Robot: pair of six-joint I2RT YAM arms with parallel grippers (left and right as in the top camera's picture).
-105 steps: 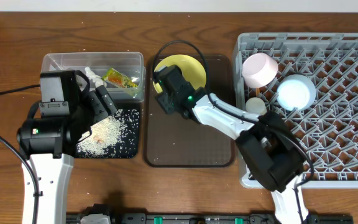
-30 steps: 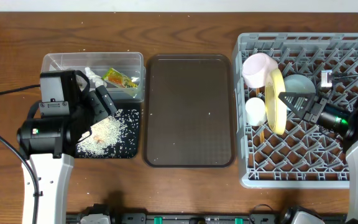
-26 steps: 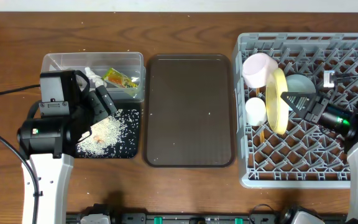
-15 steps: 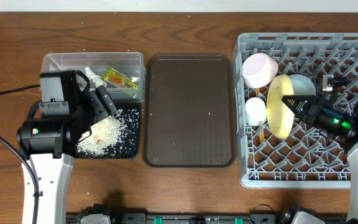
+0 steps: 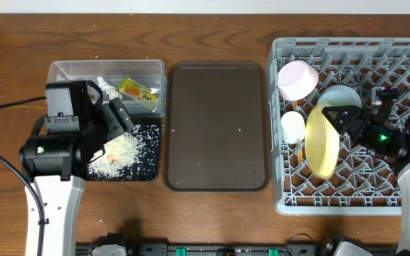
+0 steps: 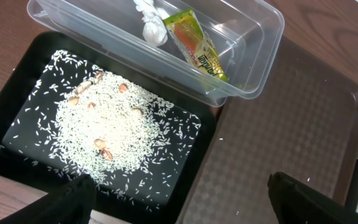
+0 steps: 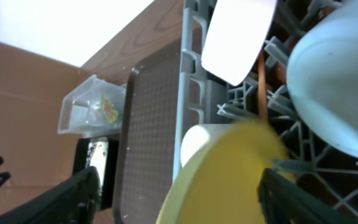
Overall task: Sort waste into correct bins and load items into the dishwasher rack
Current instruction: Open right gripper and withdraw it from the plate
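Overhead: yellow plate (image 5: 321, 146) tilted in rack (image 5: 404, 201), beside spread R fingers (image 5: 344, 115).

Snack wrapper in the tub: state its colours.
Wrapper: green, yellow, orange; best in left wrist view.

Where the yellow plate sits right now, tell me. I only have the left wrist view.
Observer: The yellow plate is tilted on its edge among the pegs of the dishwasher rack, next to the small white cup.
Operator: Report the right gripper.
Observer: The right gripper is open, close against the plate's right side. I cannot tell whether it touches the plate.
Operator: List what else is loaded.
Observer: A white bowl and a light blue bowl are in the rack's upper left part.
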